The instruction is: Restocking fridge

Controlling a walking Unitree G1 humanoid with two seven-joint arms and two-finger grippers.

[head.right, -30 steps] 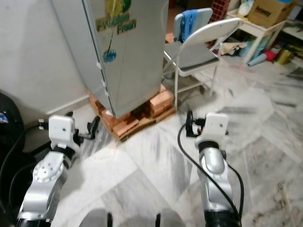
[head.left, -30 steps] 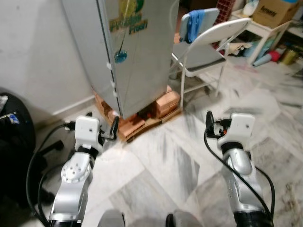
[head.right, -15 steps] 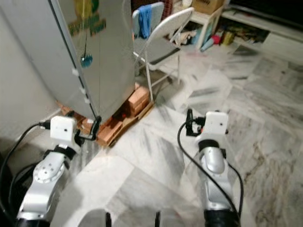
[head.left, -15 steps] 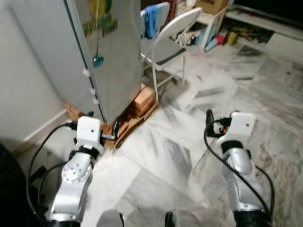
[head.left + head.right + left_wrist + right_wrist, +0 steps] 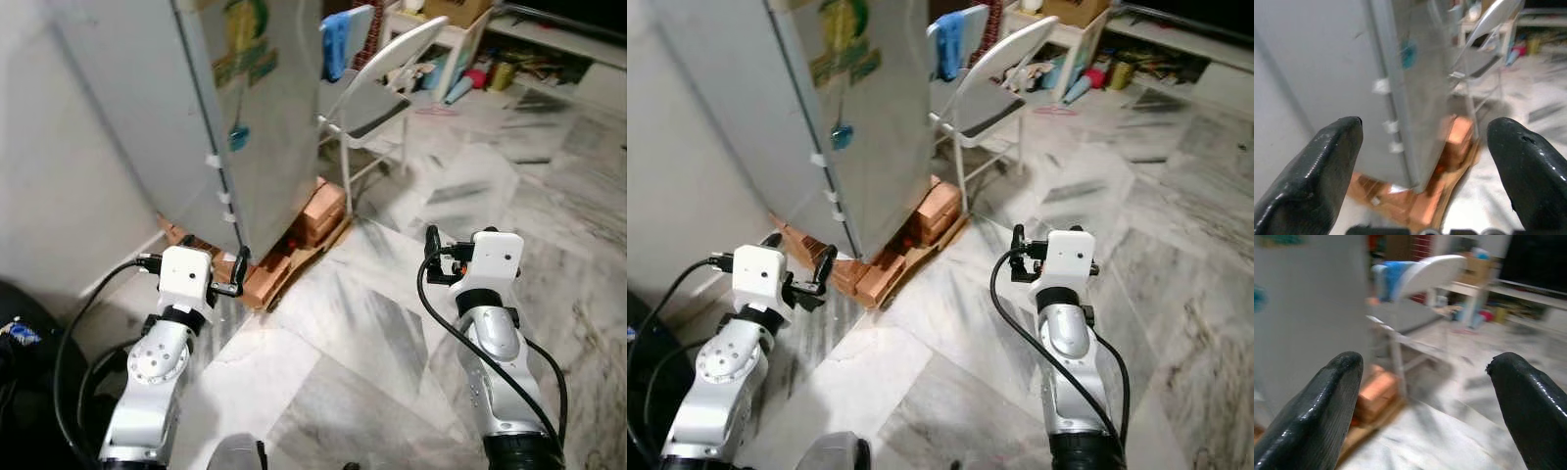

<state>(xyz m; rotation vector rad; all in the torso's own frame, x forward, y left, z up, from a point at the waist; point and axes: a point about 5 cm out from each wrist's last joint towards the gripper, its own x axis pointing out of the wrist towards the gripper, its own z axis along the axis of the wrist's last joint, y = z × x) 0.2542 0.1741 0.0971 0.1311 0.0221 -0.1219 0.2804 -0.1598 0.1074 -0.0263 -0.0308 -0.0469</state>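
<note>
Left gripper (image 5: pixel 1422 147) raised low over marble floor (image 5: pixel 372 333), fingers (image 5: pixel 1327 166) spread wide, nothing between them. Right gripper (image 5: pixel 1425 396) same: fingers (image 5: pixel 1327 406) spread, nothing held. Fridge (image 5: pixel 265 108) ahead of left gripper, well apart from both, door shut, contents unseen, standing on bricks (image 5: pixel 318 211). Beyond, white folding chair (image 5: pixel 392 69) with blue cloth (image 5: pixel 336 41) on back. Farthest: shelf (image 5: pixel 470 20) with cardboard box (image 5: pixel 1078 10), contents unclear.

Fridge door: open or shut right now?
Shut. The fridge door lies flush against the cabinet, only a thin seam showing along its edge, no interior visible. Both tools, left and right, hang short of it.
</note>
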